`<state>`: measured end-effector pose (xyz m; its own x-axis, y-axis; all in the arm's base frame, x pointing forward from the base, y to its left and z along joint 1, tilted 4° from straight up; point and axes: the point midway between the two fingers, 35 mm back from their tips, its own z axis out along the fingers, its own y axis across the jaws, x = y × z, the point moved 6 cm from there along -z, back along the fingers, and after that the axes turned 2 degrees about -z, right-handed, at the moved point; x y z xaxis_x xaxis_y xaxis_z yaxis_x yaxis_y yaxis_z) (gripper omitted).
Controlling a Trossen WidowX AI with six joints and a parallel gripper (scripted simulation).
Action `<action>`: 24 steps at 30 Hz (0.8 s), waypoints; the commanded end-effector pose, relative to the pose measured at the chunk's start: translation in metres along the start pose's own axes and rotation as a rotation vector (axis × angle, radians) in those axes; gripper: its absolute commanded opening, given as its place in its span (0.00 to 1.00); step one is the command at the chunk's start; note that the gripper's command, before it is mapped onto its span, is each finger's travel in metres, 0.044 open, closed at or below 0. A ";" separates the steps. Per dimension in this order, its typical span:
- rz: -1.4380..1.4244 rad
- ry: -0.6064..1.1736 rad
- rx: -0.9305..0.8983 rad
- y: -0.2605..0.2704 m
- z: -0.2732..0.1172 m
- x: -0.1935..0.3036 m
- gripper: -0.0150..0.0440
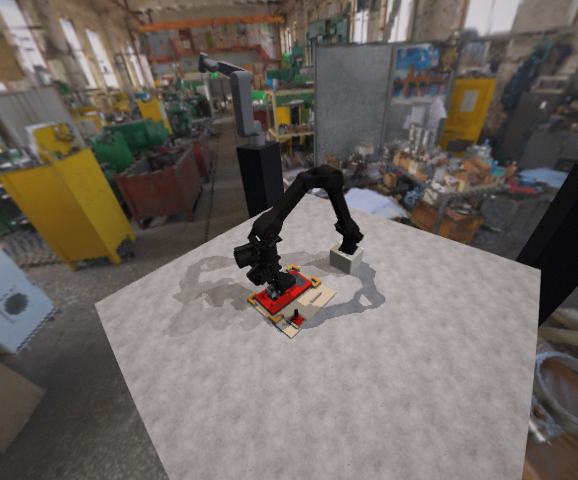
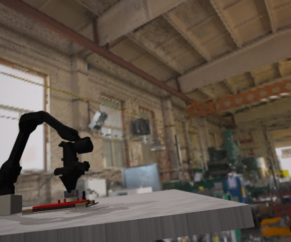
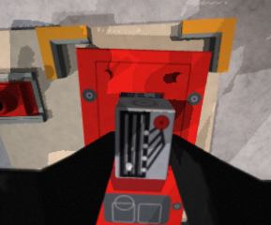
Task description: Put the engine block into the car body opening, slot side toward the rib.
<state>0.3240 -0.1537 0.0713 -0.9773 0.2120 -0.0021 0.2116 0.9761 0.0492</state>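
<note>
Grey engine block (image 2: 71, 193) (image 3: 143, 141) sits clamped in the part-open gripper (image 1: 275, 292) (image 2: 71, 191) (image 3: 142, 139)

A pale, mottled grey table (image 1: 361, 382) (image 2: 166, 216) carried everything. Directly on it lay a thin beige board (image 1: 320, 299) (image 3: 65, 141), and a light block-shaped arm base (image 1: 342, 262) (image 2: 0, 206) stood near the board.

car body (image 1: 298, 288) (image 2: 54, 206) (image 3: 144, 70): on base board (image 1: 323, 295) (image 3: 27, 136) | board: on table (image 1: 356, 372) (image 2: 150, 216) (image 3: 262, 108)
</note>
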 end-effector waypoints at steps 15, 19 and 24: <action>-0.015 0.002 0.003 0.000 0.003 0.001 0.52; -0.012 0.002 0.003 0.000 0.004 0.001 0.52; -0.009 0.002 0.003 0.000 0.005 0.001 0.52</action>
<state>0.3239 -0.1535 0.0679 -0.9793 0.2023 -0.0025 0.2019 0.9782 0.0492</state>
